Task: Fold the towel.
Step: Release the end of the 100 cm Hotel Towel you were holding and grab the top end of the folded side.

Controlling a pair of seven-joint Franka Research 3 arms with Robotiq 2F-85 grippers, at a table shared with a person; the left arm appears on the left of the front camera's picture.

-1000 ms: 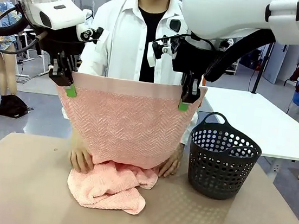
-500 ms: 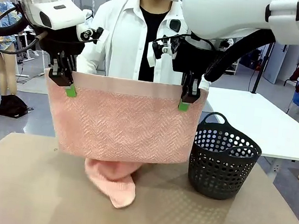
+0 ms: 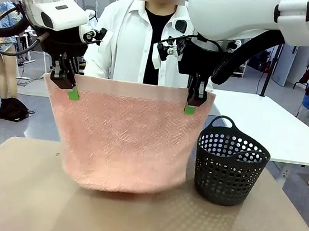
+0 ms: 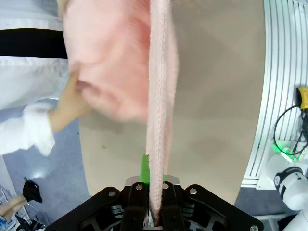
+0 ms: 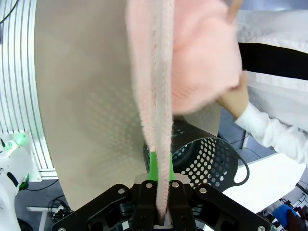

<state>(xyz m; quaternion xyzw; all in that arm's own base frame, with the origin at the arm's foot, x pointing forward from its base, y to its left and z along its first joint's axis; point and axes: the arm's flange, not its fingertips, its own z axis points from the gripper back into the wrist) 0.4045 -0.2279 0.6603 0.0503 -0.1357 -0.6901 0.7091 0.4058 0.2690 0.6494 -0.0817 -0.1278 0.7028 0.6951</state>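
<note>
Left hand (image 3: 70,90) is clamped on the top left corner of the towel (image 3: 126,140). Right hand (image 3: 190,106) is clamped on the top right corner. On both, the green pads pinch the smooth end band.

The towel hangs as one wide pink sheet between my two hands, over the middle of the bench (image 3: 14,200). Its top edge is pulled nearly level. The herringbone weave faces the front camera. The bottom edge sags in a curve low over the bench; I can't tell if it touches.

In my wrist views the towel edge runs straight out from between my closed fingers.

A person in a white shirt stands at the far side, behind the towel. One of the person's hands (image 4: 72,103) is at the far face of the cloth. It's blurred but probably gripping the cloth. The person's second hand (image 5: 236,98) is at the cloth on my right side.

A black perforated basket (image 3: 230,164) stands upright on the bench to my right, just beside the towel's right edge.
</note>
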